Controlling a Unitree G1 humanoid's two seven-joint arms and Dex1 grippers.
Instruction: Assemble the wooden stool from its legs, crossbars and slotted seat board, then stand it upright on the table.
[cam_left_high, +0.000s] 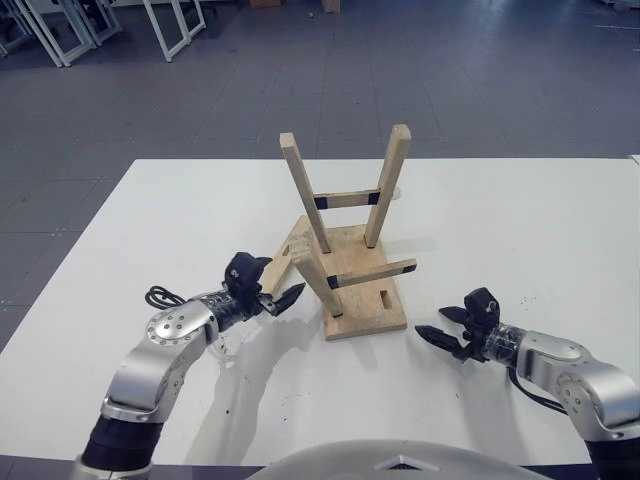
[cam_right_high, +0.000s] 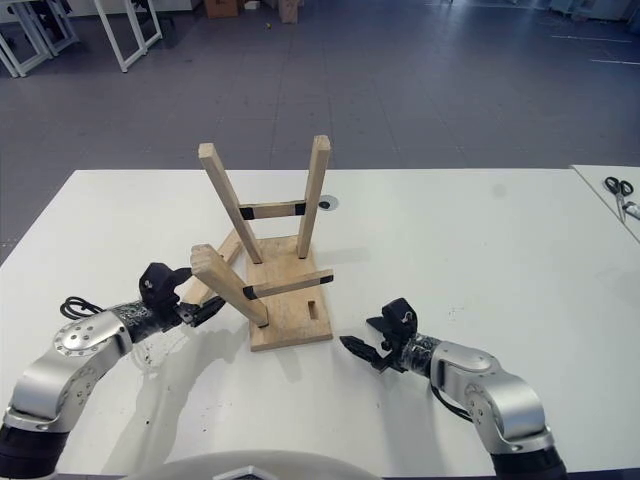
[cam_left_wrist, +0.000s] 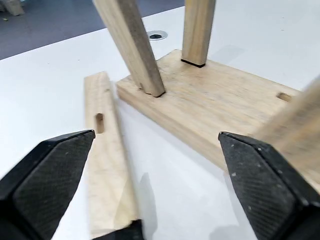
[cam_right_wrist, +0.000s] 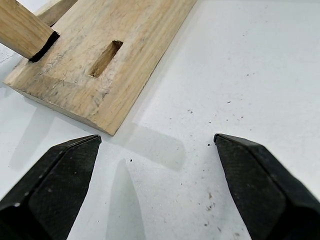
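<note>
Left gripper (cam_left_high: 282, 285) is wide open and low over the table (cam_left_high: 520, 230), with the near end of the loose leg (cam_left_wrist: 105, 165) between its fingers. Right gripper (cam_left_high: 435, 322) is wide open too, holding nothing, just off the seat board (cam_left_high: 365, 290) near its empty slot (cam_right_wrist: 105, 58). We see the board flat mid-table, three legs up and two crossbars in. The front leg looks tilted, though we're unsure.

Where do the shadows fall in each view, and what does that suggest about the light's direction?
Left eye view: soft shadows of the seat board and left gripper fall on the table toward the robot, suggesting light from above and ahead. Right wrist view: the seat board's shadow rims its corner. Left wrist view: the loose wooden piece shades the table beside it.
</note>
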